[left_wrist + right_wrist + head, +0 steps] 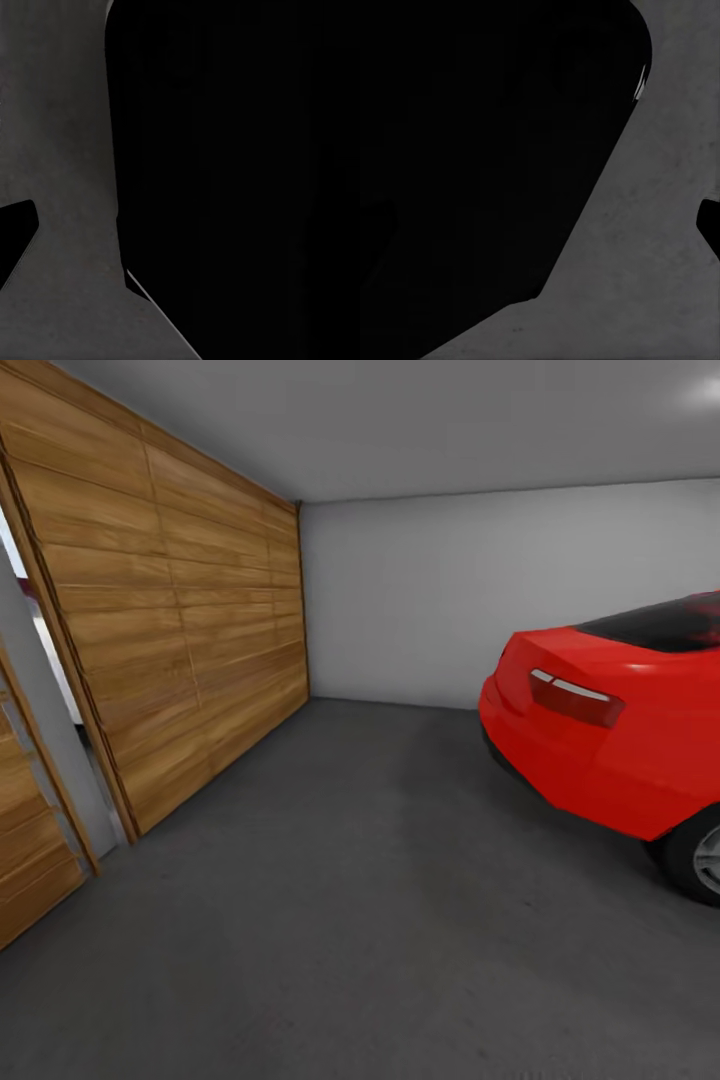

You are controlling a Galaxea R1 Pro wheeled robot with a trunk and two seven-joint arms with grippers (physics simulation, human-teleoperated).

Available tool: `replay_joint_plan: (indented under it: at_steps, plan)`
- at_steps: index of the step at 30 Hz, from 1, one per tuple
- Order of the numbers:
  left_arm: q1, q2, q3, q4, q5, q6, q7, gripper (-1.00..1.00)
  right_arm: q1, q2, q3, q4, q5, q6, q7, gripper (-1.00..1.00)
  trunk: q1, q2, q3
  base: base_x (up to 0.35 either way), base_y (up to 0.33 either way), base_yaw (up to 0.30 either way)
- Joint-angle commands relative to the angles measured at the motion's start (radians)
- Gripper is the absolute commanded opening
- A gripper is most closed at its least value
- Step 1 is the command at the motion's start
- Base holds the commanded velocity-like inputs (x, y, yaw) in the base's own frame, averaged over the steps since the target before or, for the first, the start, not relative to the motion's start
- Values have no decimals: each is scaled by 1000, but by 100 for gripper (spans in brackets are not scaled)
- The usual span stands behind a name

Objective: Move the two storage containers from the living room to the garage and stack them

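I am in the garage, over its dark grey floor (350,900). The wide door of brown wood planks (190,630) runs along the left, and a plain grey-white wall (420,600) closes the far end. The two storage containers and the living room are out of view. In the left wrist view a large black shape (240,180) covers most of the grey floor (67,150). The right wrist view has a similar black mass (472,180) over the floor (660,240). A small black wedge sits at the edge of each wrist view; I cannot tell how the fingers stand.
A red car (610,720) stands at the right, its rear pointing left toward the wooden door and its wheel (700,855) close to the frame edge. A narrow doorway gap (45,660) with a wooden frame opens at the far left. Open floor stretches between door and car.
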Motion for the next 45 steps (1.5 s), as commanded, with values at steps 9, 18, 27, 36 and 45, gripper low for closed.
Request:
replay_joint_plan:
  at_steps: [9,18,27,36,45]
  plan:
    - [0,0,0,0,0,0,0,100,0,0,4,0,0,0,0,100,0,0,-1,0,0,-270]
    - [0,0,0,0,0,0,0,100,0,0,4,0,0,0,0,100,0,0,-1,0,0,-271]
    - [0,0,1,0,0,0,0,100,0,0,4,0,0,-1,0,100,0,0,-1,0,0,-271]
    - [0,-1,2,0,0,0,0,100,0,0,4,0,0,-2,0,100,0,0,-1,0,0,-271]
    - [0,-1,3,0,0,0,0,100,0,0,2,0,0,-2,0,100,0,0,-1,0,0,-271]
